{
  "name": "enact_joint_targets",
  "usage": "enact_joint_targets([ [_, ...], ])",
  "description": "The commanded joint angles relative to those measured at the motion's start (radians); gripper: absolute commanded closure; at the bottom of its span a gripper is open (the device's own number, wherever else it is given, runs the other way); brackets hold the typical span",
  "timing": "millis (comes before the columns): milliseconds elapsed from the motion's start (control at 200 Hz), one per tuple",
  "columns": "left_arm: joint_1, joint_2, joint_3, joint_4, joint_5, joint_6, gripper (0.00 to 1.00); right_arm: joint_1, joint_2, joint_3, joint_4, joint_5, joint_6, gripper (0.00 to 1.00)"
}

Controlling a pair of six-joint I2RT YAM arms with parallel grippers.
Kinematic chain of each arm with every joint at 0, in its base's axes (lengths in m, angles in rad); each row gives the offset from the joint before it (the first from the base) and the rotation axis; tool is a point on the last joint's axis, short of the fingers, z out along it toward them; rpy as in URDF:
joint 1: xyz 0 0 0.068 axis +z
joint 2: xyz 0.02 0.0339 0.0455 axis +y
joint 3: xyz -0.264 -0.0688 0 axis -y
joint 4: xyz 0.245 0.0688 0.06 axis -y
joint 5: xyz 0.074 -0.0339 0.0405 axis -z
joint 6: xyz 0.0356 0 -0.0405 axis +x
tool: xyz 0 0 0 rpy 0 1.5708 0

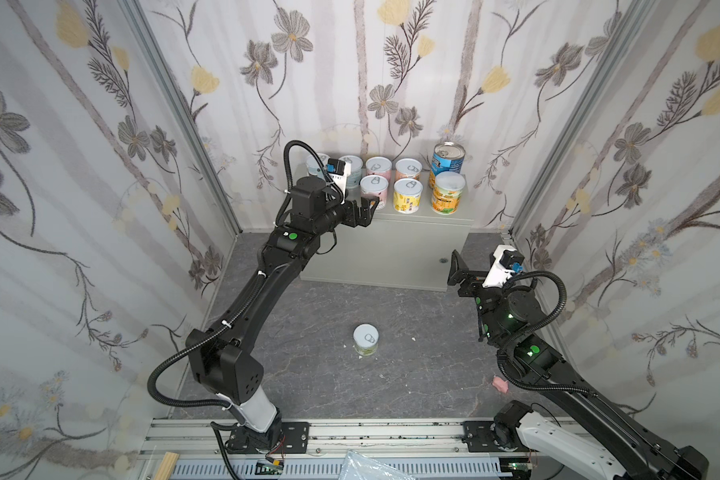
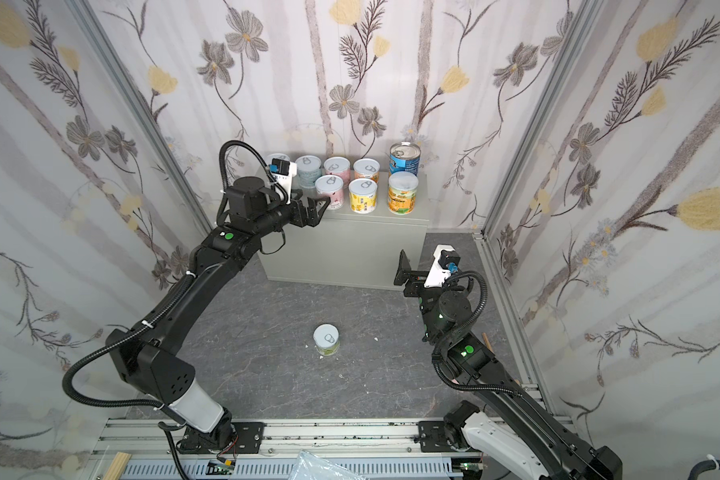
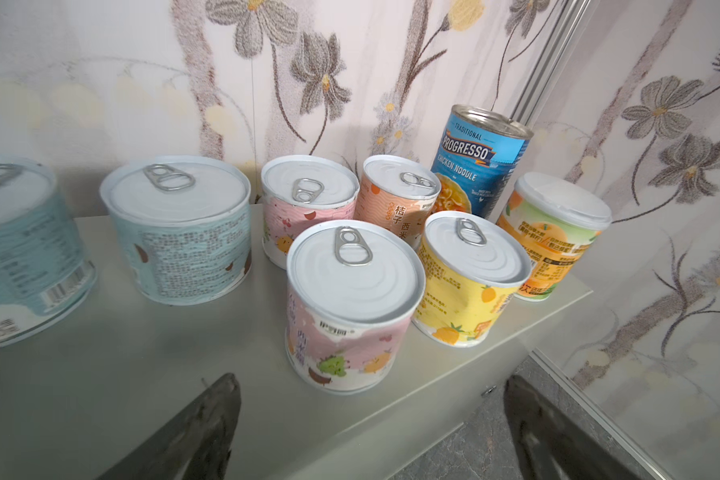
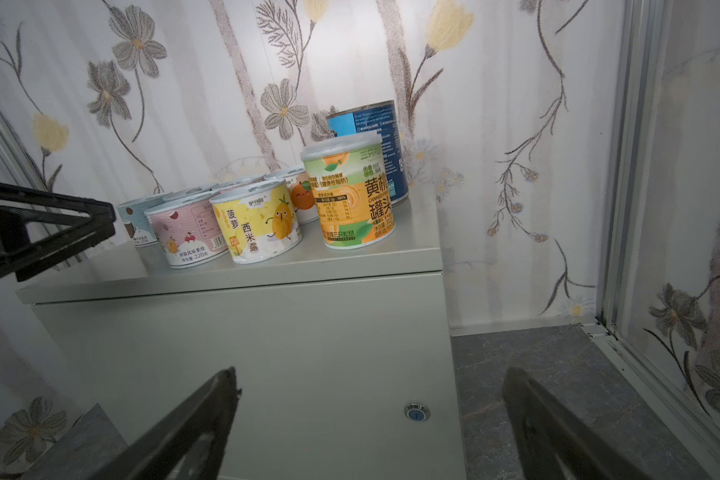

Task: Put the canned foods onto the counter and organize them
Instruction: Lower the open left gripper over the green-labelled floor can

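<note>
In both top views, eight cans are standing in two rows on the counter (image 1: 391, 253). The tall blue can (image 1: 448, 160) is standing at the right end of the back row, and the orange-yellow can (image 1: 447, 193) is standing just in front of it. One small can (image 1: 366, 338) is sitting upright on the dark floor (image 1: 308, 374), well apart from the counter. The left gripper (image 1: 368, 210) is hanging over the counter's front edge, near the front pink can (image 1: 374, 192). It is gaping wide and holding nothing. The right gripper (image 1: 457, 272) is hanging near the counter's front right corner, also wide apart and empty.

In the left wrist view, the left fingers (image 3: 208, 428) are spreading wide with nothing between them. The front pink can is standing just past them, not touching, and a yellow can (image 3: 470, 282) is standing beside it.

In the right wrist view, the right fingers (image 4: 558, 432) are spreading wide and gripping nothing. They are pointing at the counter's door, near its small round lock (image 4: 416, 412).
</note>
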Motion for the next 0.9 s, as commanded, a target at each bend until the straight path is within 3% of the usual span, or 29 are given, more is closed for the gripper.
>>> enact_joint_targets([
  [0, -0.017, -0.085, -0.088, -0.018, -0.073, -0.034, 0.0, -0.008, 0.023, -0.003, -0.043, -0.056, 0.055, 0.0],
  [130, -0.069, -0.232, -0.269, -0.053, -0.198, -0.037, 0.0, -0.021, 0.05, -0.022, -0.024, -0.044, 0.084, 0.0],
  [240, -0.111, -0.347, -0.474, -0.019, -0.239, -0.069, 0.0, -0.035, 0.07, -0.052, 0.02, -0.014, 0.117, 0.0],
  [355, -0.148, -0.431, -0.647, -0.018, -0.286, -0.104, 0.0, -0.075, 0.082, -0.066, 0.05, -0.071, 0.135, 0.0],
  [600, -0.19, -0.518, -0.948, 0.071, -0.207, -0.182, 0.0, -0.262, 0.17, -0.011, 0.049, -0.317, 0.127, 0.03],
  [894, -0.266, -0.549, -1.169, 0.181, -0.155, -0.188, 0.0, -0.392, 0.361, 0.115, 0.093, -0.422, 0.12, 0.13],
])
